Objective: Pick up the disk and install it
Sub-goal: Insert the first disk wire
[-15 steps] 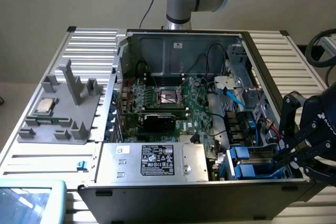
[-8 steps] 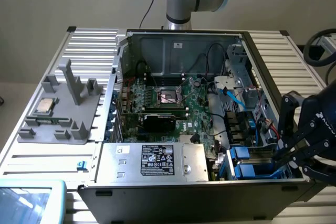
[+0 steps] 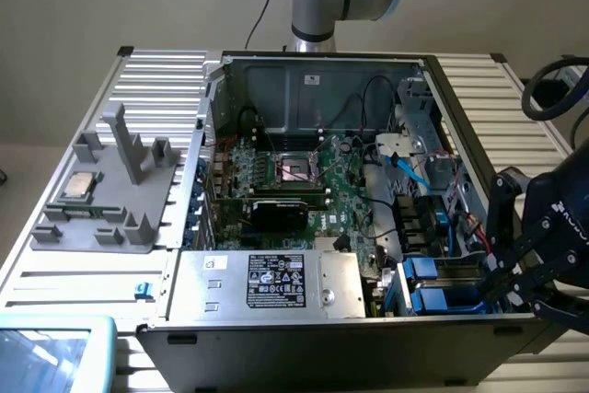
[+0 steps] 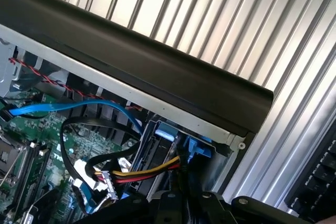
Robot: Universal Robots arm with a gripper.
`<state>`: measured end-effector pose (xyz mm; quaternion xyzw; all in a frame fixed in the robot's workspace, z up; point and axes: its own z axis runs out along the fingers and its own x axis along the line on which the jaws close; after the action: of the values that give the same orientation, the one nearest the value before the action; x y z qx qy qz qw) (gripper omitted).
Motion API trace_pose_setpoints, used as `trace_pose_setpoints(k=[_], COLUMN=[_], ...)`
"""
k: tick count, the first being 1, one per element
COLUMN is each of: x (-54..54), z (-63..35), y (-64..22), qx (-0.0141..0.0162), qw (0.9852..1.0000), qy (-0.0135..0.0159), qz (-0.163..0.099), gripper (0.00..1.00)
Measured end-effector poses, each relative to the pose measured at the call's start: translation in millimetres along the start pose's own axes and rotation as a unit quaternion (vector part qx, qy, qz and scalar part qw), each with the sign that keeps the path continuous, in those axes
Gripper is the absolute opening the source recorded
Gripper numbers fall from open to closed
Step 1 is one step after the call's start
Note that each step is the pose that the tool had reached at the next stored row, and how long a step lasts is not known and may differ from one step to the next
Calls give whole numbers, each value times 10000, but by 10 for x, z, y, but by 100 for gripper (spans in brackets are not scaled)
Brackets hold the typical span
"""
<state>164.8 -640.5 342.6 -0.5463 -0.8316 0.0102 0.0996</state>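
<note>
The tool (image 3: pixel 495 284) is almost fully closed; I cannot tell whether it grips anything. In the exterior view, the disk (image 3: pixel 444 299) lies just beside it at 9 o'clock, long axis 9-to-3, inside the computer case (image 3: pixel 304 342).

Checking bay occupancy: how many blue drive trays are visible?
2, stacked in the case's corner bay, exterior view's lower right: upper tray, lower tray. More may be hidden.

My ribbed metal desk (image 3: pixel 166 71), pretty crowded lol
Open PC case (image 3: pixel 322 356) sits in the middle, grey plastic fixture (image 3: pixel 129 154) lies toward the exterior view's left, little blue clip (image 3: pixel 142 290) just beside the case, teal-edged panel (image 3: pixel 55 338) at one corner.
</note>
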Motion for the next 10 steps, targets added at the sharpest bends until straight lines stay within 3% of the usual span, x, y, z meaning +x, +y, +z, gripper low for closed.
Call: trace_pose_setpoints(k=[10], x=[48], z=[10], y=[-15], qx=[-3], qw=[10000], qy=[2], qz=[22], gripper=[16])
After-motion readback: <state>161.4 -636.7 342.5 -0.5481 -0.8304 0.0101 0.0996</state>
